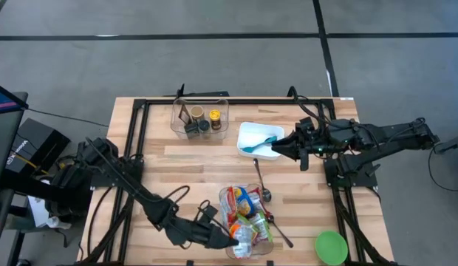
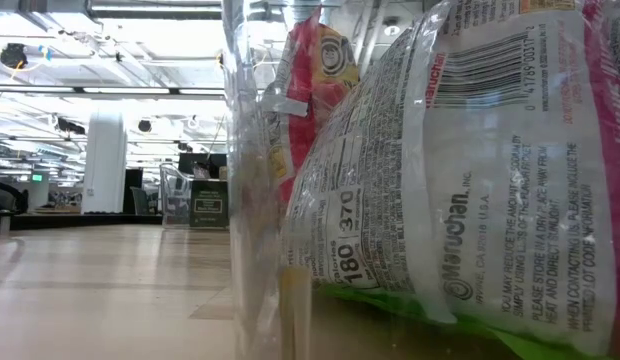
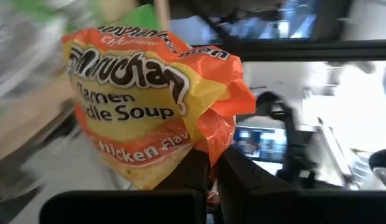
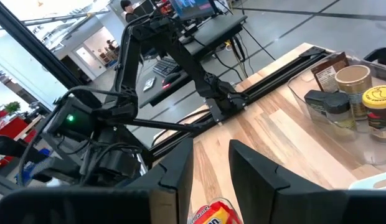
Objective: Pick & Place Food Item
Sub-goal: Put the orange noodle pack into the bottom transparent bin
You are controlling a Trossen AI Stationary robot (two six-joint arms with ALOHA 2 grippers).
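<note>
Ramen packet (image 3: 152,112), pinched at its corner.
Left gripper (image 3: 211,171) jaws clamped on crimped edge (lifts clear of bin (image 1: 223,203)); right gripper (image 4: 208,165) jaws apart, idle.

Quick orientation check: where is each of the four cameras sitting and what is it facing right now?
High: above the table, looking straight down; both arms show, left gripper at the snack bin.
Low: table height, pressed against the bin's packets; no arm visible.
Left wrist: behind the left gripper's fingers, shut on an orange ramen packet.
Right wrist: behind the right gripper, open, facing the jar container.
Shared: high and right wrist both show the jars.
</note>
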